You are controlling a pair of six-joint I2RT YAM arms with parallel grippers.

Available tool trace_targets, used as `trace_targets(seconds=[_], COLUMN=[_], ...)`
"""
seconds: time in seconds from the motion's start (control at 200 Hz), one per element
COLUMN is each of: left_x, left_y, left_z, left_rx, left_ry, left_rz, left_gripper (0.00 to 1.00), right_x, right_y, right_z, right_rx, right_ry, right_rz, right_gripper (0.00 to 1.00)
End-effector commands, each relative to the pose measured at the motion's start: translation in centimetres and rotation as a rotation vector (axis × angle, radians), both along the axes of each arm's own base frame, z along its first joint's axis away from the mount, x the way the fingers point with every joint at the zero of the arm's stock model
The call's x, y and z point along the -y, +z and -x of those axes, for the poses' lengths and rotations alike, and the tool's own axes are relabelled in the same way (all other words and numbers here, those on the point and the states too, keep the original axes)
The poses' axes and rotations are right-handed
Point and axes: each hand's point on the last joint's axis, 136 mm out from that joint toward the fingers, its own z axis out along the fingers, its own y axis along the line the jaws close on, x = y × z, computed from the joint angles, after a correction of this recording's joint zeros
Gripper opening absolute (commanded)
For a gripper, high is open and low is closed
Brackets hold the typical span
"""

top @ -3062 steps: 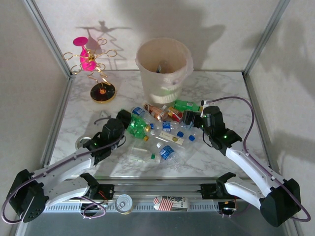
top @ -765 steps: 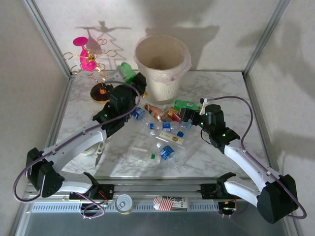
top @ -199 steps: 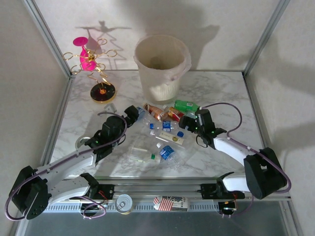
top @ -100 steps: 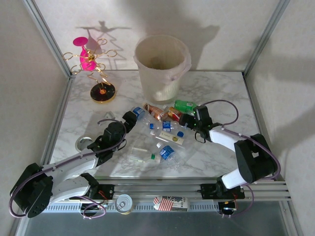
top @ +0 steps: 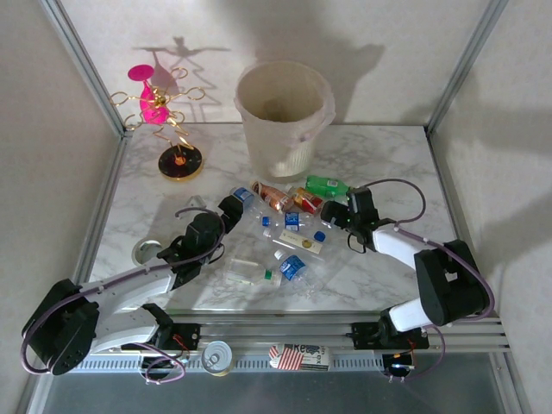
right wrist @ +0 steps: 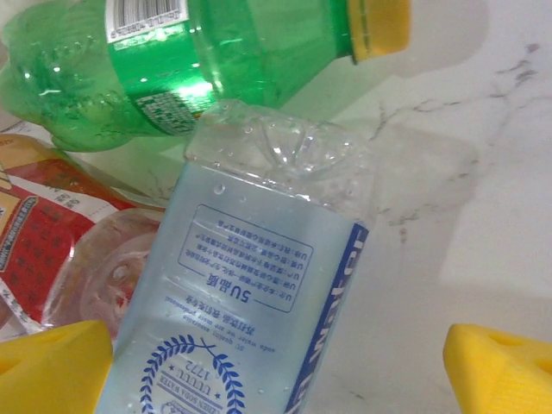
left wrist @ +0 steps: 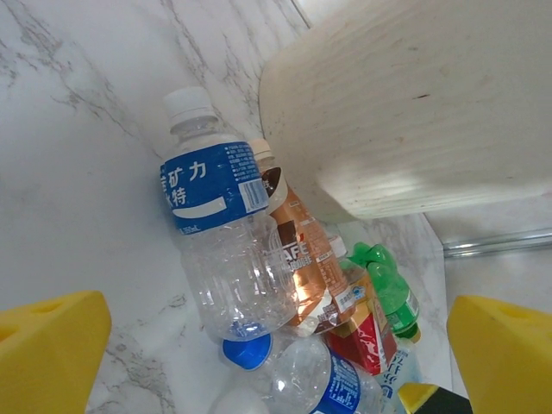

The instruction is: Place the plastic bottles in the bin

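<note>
A heap of plastic bottles (top: 289, 233) lies mid-table in front of the cream ribbed bin (top: 280, 142). My left gripper (top: 231, 207) is open at the heap's left end. In the left wrist view, a clear blue-labelled bottle (left wrist: 220, 224), a brown-labelled one (left wrist: 304, 250) and a green one (left wrist: 390, 289) lie ahead of it, under the bin's wall (left wrist: 414, 103). My right gripper (top: 333, 216) is open at the heap's right end. A pale blue-labelled bottle (right wrist: 250, 293) lies between its spread fingers, with a green yellow-capped bottle (right wrist: 216, 60) beyond.
A pink-and-gold wire ornament stand (top: 168, 112) stands at the back left. A silver tin can (top: 216, 355) and a red-and-white pack (top: 297, 355) sit on the front rail. A small ring (top: 145, 252) lies left of the left arm. Metal frame posts border the table.
The right arm has folded in, its gripper dropping low over the pale bottle. The left gripper has sunk slightly toward the heap's left end. The right stays open; the left has opened wider.
</note>
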Motion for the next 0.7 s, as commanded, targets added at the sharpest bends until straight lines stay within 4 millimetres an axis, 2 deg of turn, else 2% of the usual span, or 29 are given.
trace_targets(seconds=[0.0,0.265,0.506,0.636,0.696], left_x=[1.3,1.3,0.7,0.4,0.2], left_y=[1.9,2.3,3.0,3.3,2.8], left_z=[-0.4,-0.2,0.1,0.2,0.4], left_rx=[0.042,0.048,0.061,0.074,0.054], left_ry=[-0.026,-0.024,-0.007,0.001,0.006], left_rz=[0.044,0.045,0.040,0.043,0.027], left_gripper=[1.00,1.00,1.00,1.00,1.00], right_x=[0.4,-1.2,-1.6,-1.6,-1.7], right_y=[0.0,-0.9,-2.0,-3.0,-3.4], right_z=[0.4,-0.2,-0.8,-0.5,-0.4], right_rx=[0.001,-0.021,-0.045,-0.070,-0.080], right_ry=[-0.005,0.023,0.025,0.028,0.032], right_rz=[0.007,-0.071,-0.078,-0.071,-0.074], right_gripper=[0.98,0.97,0.94,0.89,0.87])
